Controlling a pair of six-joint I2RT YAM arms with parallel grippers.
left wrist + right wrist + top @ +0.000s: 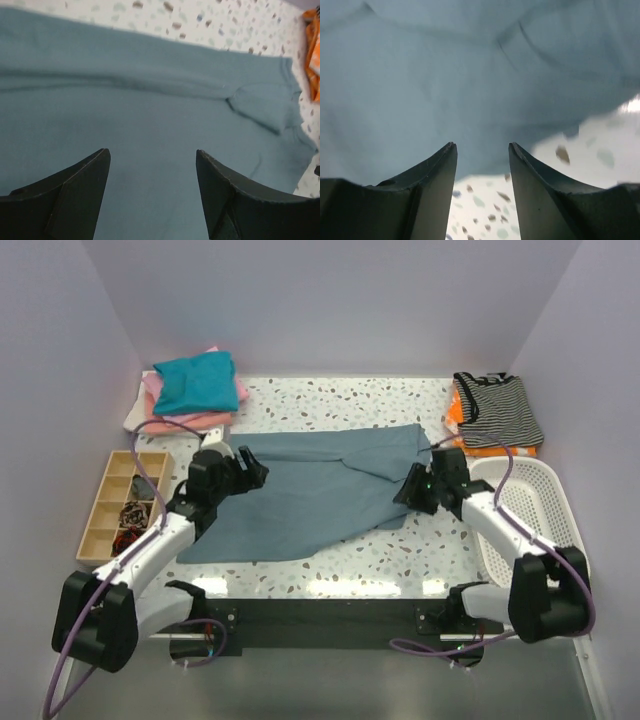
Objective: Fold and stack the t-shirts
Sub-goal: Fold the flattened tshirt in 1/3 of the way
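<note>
While the slate-blue t-shirt [310,495] lies spread across the surface [420,555], likely limp and light, the left claw [250,468] and right claw [412,485], both gaping empty at its ends, should pinch its edges.

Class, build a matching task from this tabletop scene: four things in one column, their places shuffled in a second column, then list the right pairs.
Things
1. slate-blue t-shirt
2. teal t-shirt
3. striped garment
4. white basket

Places
A. far left corner, on top of a stack
B. right side, nearer the arm bases
C. centre, spread out
D. far right corner

Pairs: 1-C, 2-A, 3-D, 4-B
</note>
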